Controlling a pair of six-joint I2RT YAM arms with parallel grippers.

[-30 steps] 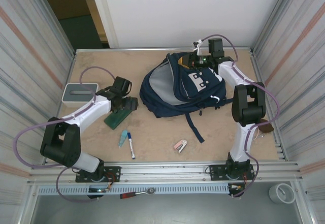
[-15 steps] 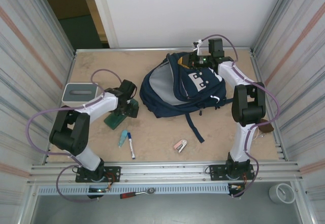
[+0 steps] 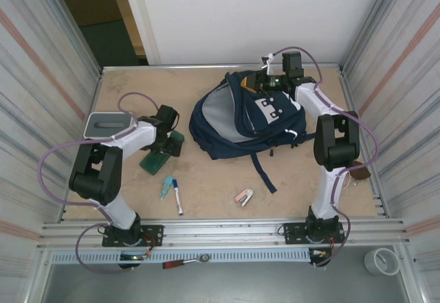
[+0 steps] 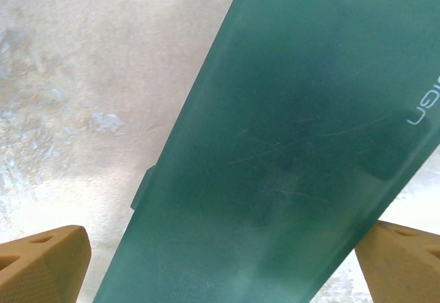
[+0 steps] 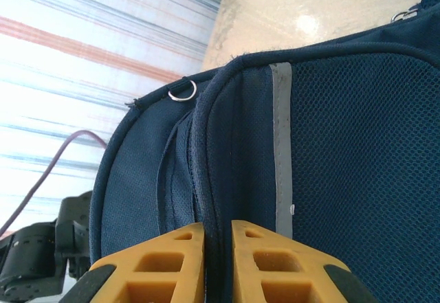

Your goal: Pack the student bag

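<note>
the student bag [image 3: 240, 117], soft navy fabric with mesh and a grey stripe, slumps open at the far right of our worn wooden table [image 3: 151, 90]. our right gripper [image 5: 218, 238] pinches its piped rim. our left gripper [image 3: 172, 141] straddles, jaws wide, a smooth green case [image 4: 289, 145], lettered "…ign". bare tabletop lies between case and bag.

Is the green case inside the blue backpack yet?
No, the green case lies flat on the table, off to one side of the student bag.
</note>
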